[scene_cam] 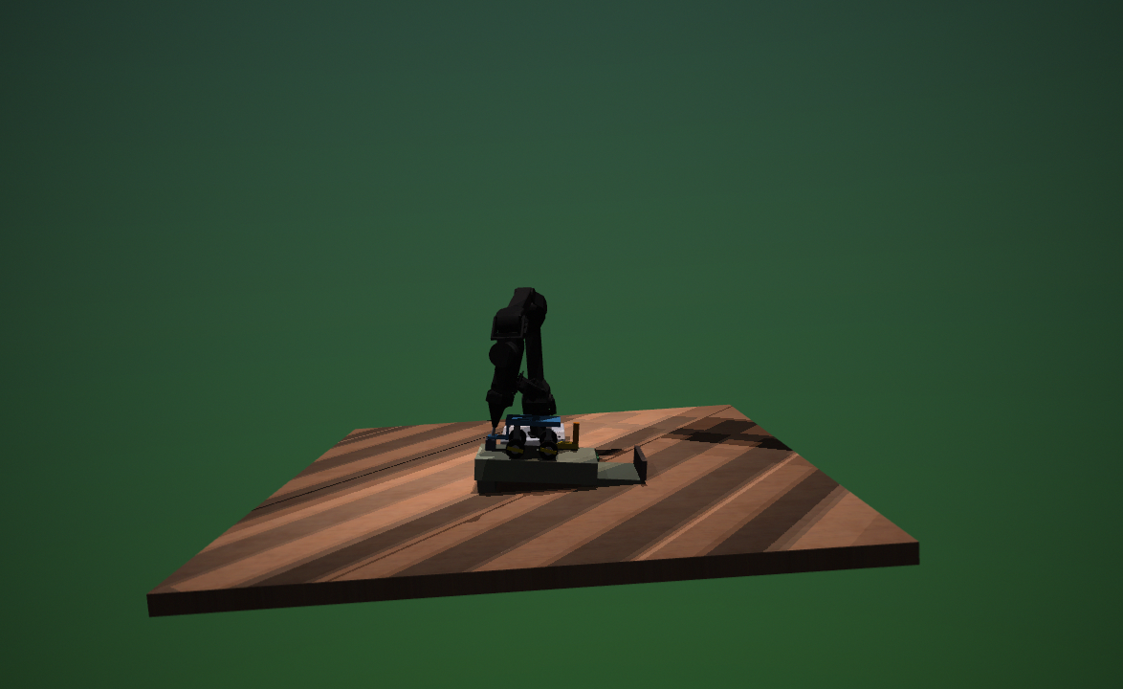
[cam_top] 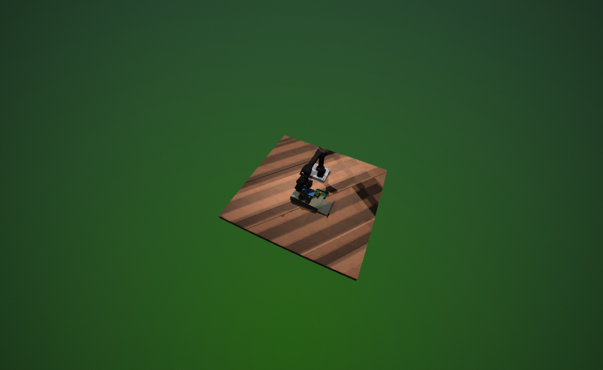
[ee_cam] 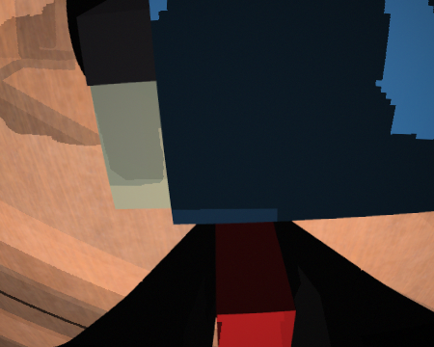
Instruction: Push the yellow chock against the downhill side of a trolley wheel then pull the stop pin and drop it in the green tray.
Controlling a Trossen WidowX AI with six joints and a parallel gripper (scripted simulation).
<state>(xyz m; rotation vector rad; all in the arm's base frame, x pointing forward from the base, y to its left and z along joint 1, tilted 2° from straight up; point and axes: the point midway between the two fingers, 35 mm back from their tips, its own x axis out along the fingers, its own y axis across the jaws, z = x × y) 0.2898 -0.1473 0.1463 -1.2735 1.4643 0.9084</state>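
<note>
The blue trolley [cam_top: 308,191] [scene_cam: 539,420] [ee_cam: 275,120] stands on the grey-green ramp [scene_cam: 539,472] [ee_cam: 130,145], its wheels dark in the exterior view. The yellow chock [scene_cam: 569,446] sits close against the downhill side of its lower wheel, orange handle upright; whether they touch is too small to tell. My gripper [scene_cam: 494,428] [ee_cam: 243,233] points down at the trolley's uphill end. It is shut on the stop pin, whose red head [ee_cam: 256,330] shows between the black fingers in the wrist view. The pin's lower part is hidden. The green tray [cam_top: 323,196] lies behind the ramp.
A dark upright end plate [scene_cam: 639,464] stands at the ramp's low end. The arm's white base plate [cam_top: 324,174] is on the wooden table [cam_top: 266,206] [scene_cam: 429,531] behind the trolley. The trolley's deck is right beside my fingers in the wrist view.
</note>
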